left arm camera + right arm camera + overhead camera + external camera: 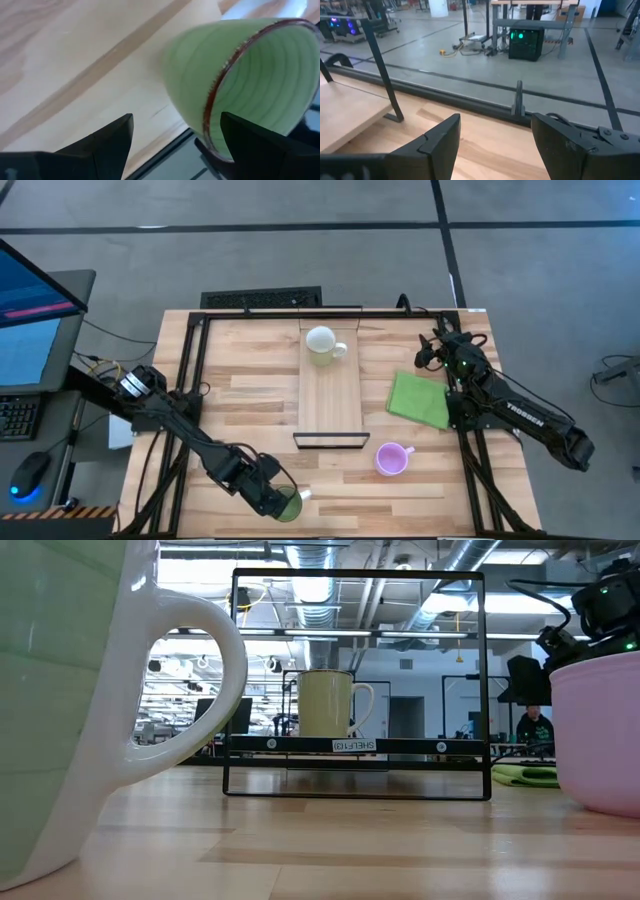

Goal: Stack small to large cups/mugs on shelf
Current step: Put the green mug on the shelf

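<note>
The green mug (292,505) stands upright on its base by the table's near edge and fills the left of the low view (50,690). My left gripper (281,500) is open above it, pointing down. In the left wrist view (177,120) one finger is over the mug's mouth and the other outside its wall (195,65). The yellow-green mug (321,343) (325,703) stands on the far end of the shelf (330,400). The purple mug (391,458) (600,730) stands on the table right of the shelf's dark lip (328,440). My right gripper (430,352) (495,125) waits open near the far right corner. My left gripper straddles the green mug's rim (212,107) from above, one finger inside the mouth and one outside. A clear gap shows between the outer finger (112,137) and the wall. Whether the inner finger (260,145) touches the rim I cannot tell.
A flat green cloth (420,398) (525,775) lies right of the shelf, between the purple mug and my right arm. A dark metal frame (355,745) stands at the shelf's near end. The table's near edge lies just beyond the green mug.
</note>
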Action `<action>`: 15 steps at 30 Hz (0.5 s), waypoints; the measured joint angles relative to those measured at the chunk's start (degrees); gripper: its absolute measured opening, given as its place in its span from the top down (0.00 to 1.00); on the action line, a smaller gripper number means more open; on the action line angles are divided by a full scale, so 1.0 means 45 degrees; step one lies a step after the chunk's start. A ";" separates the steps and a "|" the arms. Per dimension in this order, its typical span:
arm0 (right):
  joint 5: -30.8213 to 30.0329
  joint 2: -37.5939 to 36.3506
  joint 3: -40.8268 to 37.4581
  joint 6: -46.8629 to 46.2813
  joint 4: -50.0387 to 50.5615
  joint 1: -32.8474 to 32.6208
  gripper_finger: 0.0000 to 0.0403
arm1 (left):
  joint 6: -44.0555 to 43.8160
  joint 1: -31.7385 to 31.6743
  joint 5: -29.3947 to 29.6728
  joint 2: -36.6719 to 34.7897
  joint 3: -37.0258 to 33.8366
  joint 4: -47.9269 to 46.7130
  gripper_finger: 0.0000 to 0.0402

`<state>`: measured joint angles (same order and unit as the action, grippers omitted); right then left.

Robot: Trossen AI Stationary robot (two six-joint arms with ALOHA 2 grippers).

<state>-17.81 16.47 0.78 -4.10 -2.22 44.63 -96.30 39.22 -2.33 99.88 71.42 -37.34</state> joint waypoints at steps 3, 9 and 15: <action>0.0002 0.0006 0.0000 -0.0004 0.0000 0.0000 0.34 | 0.0596 0.0000 0.0000 0.0000 0.0000 0.0178 0.28; 0.0002 0.0006 0.0000 -0.0004 0.0000 -0.0001 0.34 | 0.0574 -0.0040 0.0005 0.0000 0.0000 0.0527 0.28; 0.0002 0.0006 0.0000 -0.0004 0.0000 0.0002 0.34 | 0.0591 -0.0174 0.0010 0.0000 0.0000 0.0480 0.28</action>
<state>-17.80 16.49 0.78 -4.12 -2.22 44.63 -93.63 38.44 -2.28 99.88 71.42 -35.17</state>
